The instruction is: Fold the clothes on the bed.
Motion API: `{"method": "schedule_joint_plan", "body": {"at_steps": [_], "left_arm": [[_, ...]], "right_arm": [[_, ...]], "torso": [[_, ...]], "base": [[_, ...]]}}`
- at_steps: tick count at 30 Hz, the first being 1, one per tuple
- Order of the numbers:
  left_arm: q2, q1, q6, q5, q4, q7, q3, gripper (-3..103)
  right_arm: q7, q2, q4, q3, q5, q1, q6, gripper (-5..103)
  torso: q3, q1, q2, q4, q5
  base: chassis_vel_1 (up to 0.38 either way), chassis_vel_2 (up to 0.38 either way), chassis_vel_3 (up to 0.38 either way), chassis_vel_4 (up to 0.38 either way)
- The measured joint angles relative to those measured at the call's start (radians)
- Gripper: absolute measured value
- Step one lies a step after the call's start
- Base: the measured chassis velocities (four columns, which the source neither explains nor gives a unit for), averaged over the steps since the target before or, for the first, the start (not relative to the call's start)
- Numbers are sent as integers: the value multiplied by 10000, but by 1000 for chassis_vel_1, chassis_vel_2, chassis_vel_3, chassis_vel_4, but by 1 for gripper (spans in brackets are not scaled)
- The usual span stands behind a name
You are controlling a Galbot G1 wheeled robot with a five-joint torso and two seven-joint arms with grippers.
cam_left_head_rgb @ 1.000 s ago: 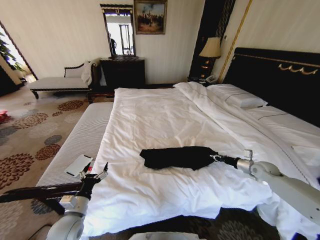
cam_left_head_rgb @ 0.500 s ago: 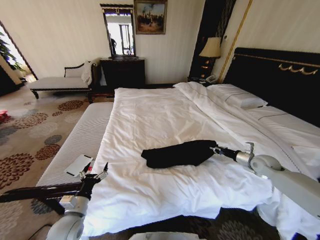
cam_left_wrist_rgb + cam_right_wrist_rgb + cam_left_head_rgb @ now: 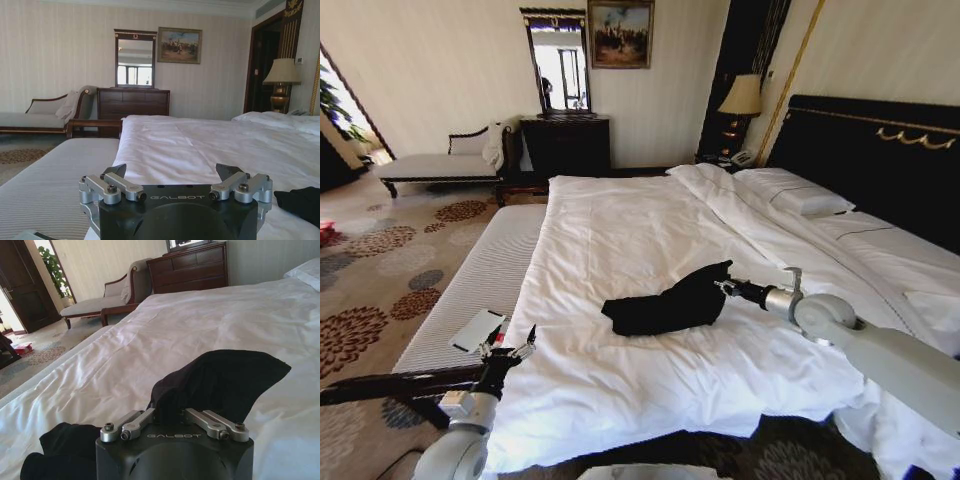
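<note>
The right gripper is clamped on one end of the black T-shirt, which lies mid-bed on the white duvet. Compared with a second ago, that end has risen off the duvet and swung toward 10 o'clock, now peaking above the rest of the bunched shirt. The left gripper hangs at 7 o'clock beside the bed's edge, fingers spread apart, unmoved.
</note>
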Motion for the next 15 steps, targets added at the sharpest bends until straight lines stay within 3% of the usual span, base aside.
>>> {"method": "schedule_joint_plan", "body": {"at_steps": [4, 15], "left_arm": [[0, 0, 0, 0, -1, 0, 0, 100], [0, 0, 1, 0, 0, -1, 0, 100]], "right_arm": [[308, 258, 60, -380, -154, 449, -21, 7], [1003, 1481, 169, -2842, -552, 2205, -114, 7]], "torso": [[0, 0, 0, 0, 2], [0, 2, -1, 0, 1]], "base": [[0, 0, 0, 0], [0, 0, 0, 0]]}}
